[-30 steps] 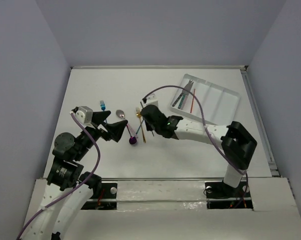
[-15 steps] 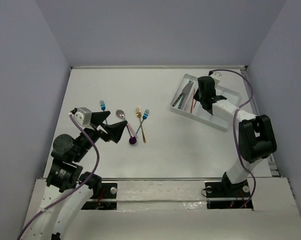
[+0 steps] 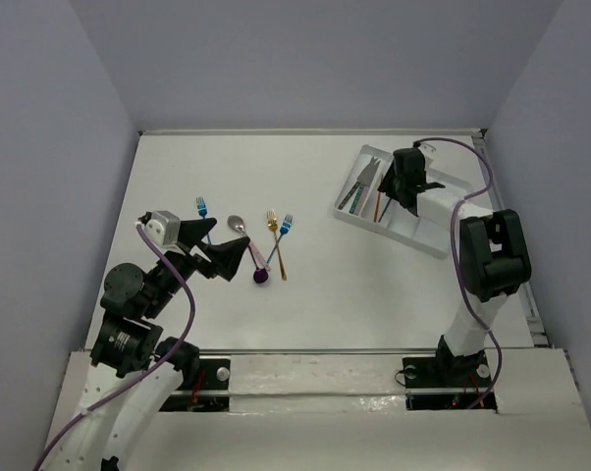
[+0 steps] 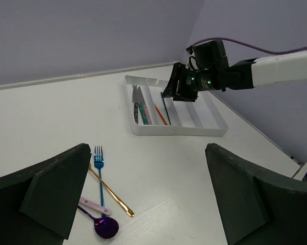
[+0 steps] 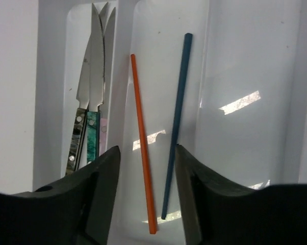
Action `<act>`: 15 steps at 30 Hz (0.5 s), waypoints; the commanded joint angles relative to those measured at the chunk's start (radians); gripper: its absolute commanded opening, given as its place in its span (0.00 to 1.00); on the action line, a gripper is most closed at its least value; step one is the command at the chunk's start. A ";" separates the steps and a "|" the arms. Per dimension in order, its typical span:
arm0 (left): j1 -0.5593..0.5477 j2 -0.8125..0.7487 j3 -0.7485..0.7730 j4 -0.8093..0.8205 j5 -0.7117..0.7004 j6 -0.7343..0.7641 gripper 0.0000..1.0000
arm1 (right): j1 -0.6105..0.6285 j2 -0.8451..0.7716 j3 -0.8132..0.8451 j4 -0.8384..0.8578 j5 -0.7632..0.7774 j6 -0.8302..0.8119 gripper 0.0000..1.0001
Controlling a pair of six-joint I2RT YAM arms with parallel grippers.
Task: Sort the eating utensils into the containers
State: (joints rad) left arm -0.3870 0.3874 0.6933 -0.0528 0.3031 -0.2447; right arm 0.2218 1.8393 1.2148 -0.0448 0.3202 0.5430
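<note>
From above, the right end effector has left the middle of the counter, where it sat a second ago. It now hangs over the tray at 2 o'clock, barely shifted from half a second back. The left end effector has not moved. I count five loose utensils at 9 o'clock of centre: two blue forks, one gold fork, one silver spoon and one purple spoon. The left wrist camera shows its own fingers spread wide with nothing between them. Only four of those utensils are in its view, and the near blue fork is out of sight. Across the counter it shows the right end effector above the tray's second compartment. The right wrist camera gives what the others blur. Three knives lie side by side in the compartment at 9 o'clock. Beside them, in the middle of the view, one orange stick and one teal stick lie together in the next compartment. The right fingers are parted and empty.
</note>
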 commanded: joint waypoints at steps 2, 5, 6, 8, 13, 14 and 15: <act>-0.009 -0.007 0.006 0.031 0.004 0.004 0.99 | 0.001 -0.064 0.029 0.026 -0.098 -0.034 0.60; -0.009 -0.002 0.006 0.033 0.005 0.004 0.99 | 0.063 -0.138 -0.026 0.066 -0.135 -0.061 0.63; -0.009 -0.004 0.006 0.033 0.005 0.005 0.99 | 0.086 -0.156 -0.052 0.074 -0.135 -0.072 0.63; -0.009 -0.002 0.008 0.033 -0.002 0.005 0.99 | 0.175 -0.199 -0.073 0.082 -0.144 -0.087 0.62; -0.009 -0.002 0.008 0.028 -0.015 0.004 0.99 | 0.405 -0.184 -0.071 0.048 -0.109 -0.140 0.51; -0.009 0.001 0.008 0.028 -0.015 0.004 0.99 | 0.471 -0.161 -0.060 0.008 -0.096 -0.153 0.48; -0.009 -0.001 0.008 0.028 -0.015 0.004 0.99 | 0.500 -0.149 -0.054 -0.003 -0.087 -0.155 0.48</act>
State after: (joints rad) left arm -0.3870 0.3878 0.6937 -0.0536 0.2974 -0.2447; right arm 0.5537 1.6554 1.1442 -0.0109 0.2203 0.4465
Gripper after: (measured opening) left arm 0.988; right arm 0.507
